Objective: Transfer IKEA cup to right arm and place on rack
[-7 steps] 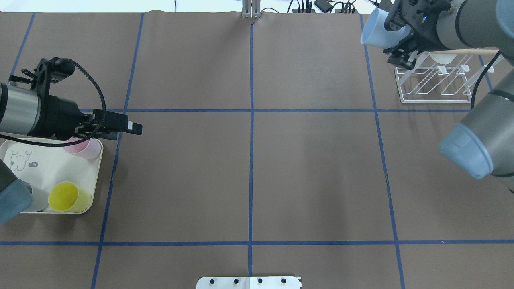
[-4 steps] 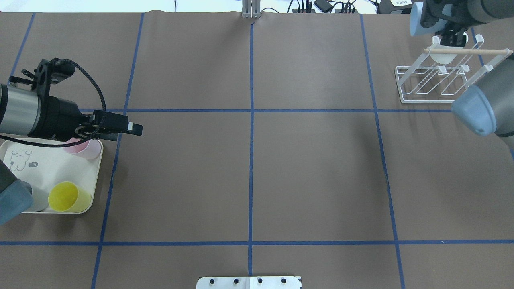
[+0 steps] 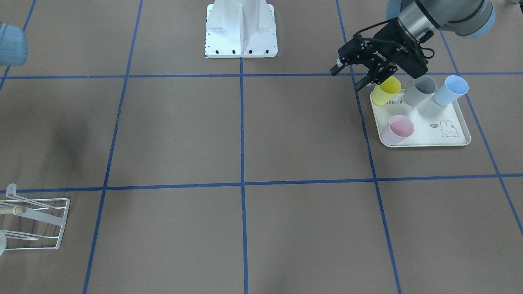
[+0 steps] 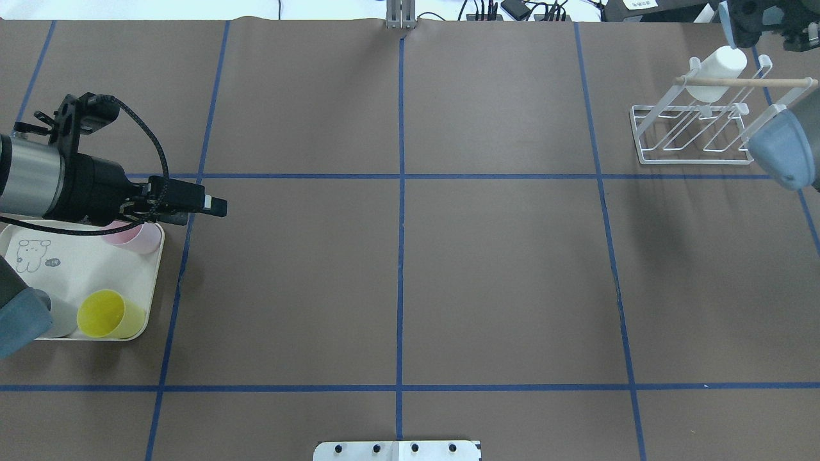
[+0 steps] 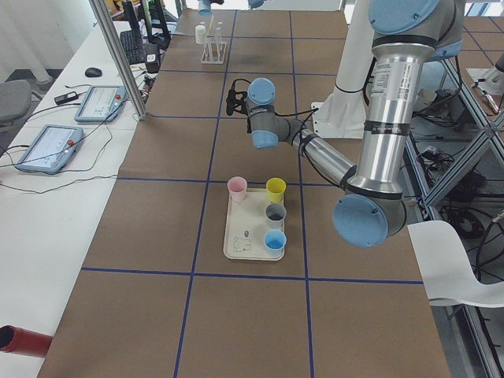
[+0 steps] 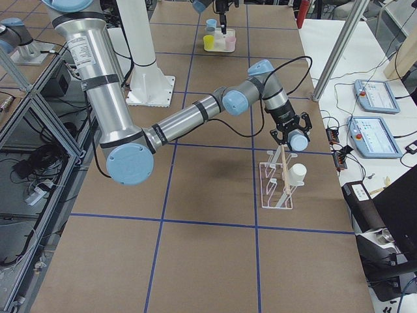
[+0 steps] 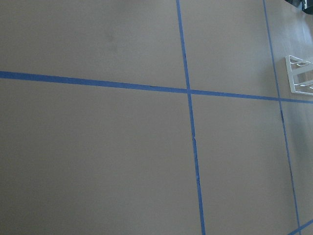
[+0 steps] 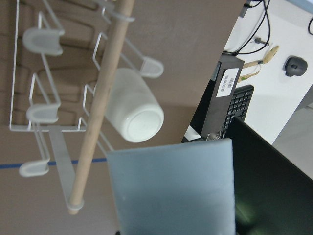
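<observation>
**Right wrist-mounted view: pale blue plastic IKEA cup [image 8: 171, 191] in the grip**

The right gripper [image 6: 290, 134] was clamped on that cup, holding it over the small white wire-frame rack with a light wooden rod [image 4: 743, 82] at the table's far right. A white cup [image 4: 716, 69] sat on one prong. The left gripper [image 3: 347, 78] hovered empty, jaws apart, near the cream rabbit-print tray [image 4: 83, 269] on the left.

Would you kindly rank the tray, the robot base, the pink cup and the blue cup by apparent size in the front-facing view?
1. rabbit-print tray
2. white robot base, cropped at the top
3. pink cup and blue cup look alike; unranked
</observation>
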